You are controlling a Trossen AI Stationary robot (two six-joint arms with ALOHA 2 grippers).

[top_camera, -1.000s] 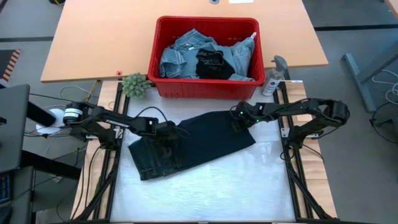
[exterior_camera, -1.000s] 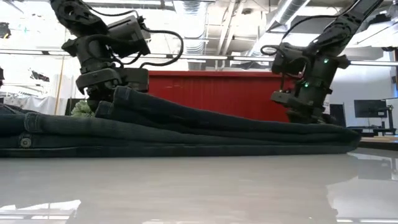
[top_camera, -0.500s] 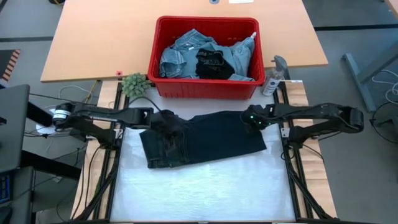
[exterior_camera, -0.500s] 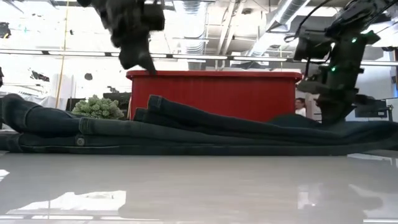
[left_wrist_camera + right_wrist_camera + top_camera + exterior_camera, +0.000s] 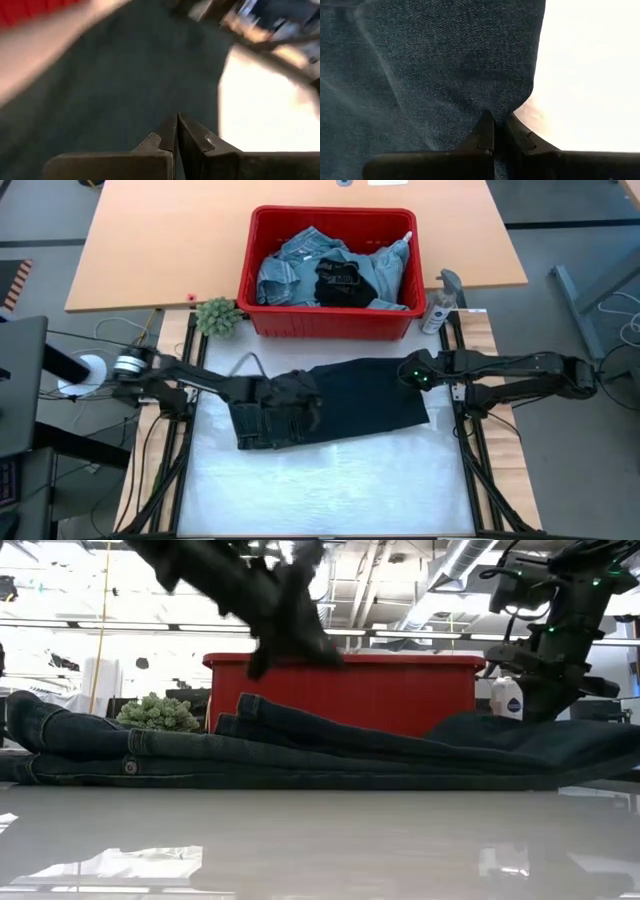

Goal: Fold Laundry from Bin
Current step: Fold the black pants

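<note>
A pair of dark jeans (image 5: 350, 405) lies folded flat on the white table top, its waistband end toward the left edge. My left gripper (image 5: 308, 397) hovers shut above the jeans' left half, clear of the cloth in the low view (image 5: 295, 635). My right gripper (image 5: 412, 380) stands at the jeans' far right corner, shut on the denim. Behind the jeans the red bin (image 5: 255, 280) holds more laundry (image 5: 335, 275): light blue denim and a black piece. My right gripper pinches the jeans' right-hand edge (image 5: 495, 102) between its two shut fingers, near the far right corner. The fingers come slanting down from above. The cloth puckers toward the fingertips, and that end (image 5: 520, 735) stands a little higher than the other end, which lies on the table.
A small green plant (image 5: 218, 315) stands at the bin's near left corner and a spray bottle (image 5: 440, 305) at its right. Black frame rails (image 5: 465, 430) run along both sides of the white surface, which is bare on the near side of the jeans.
The jeans, first lying askew, have been drawn straight and a little toward the right edge. My left gripper has lifted off the waistband end, tipped up and swung right over the jeans. My right gripper has moved toward the right edge and up with the cloth's corner.
</note>
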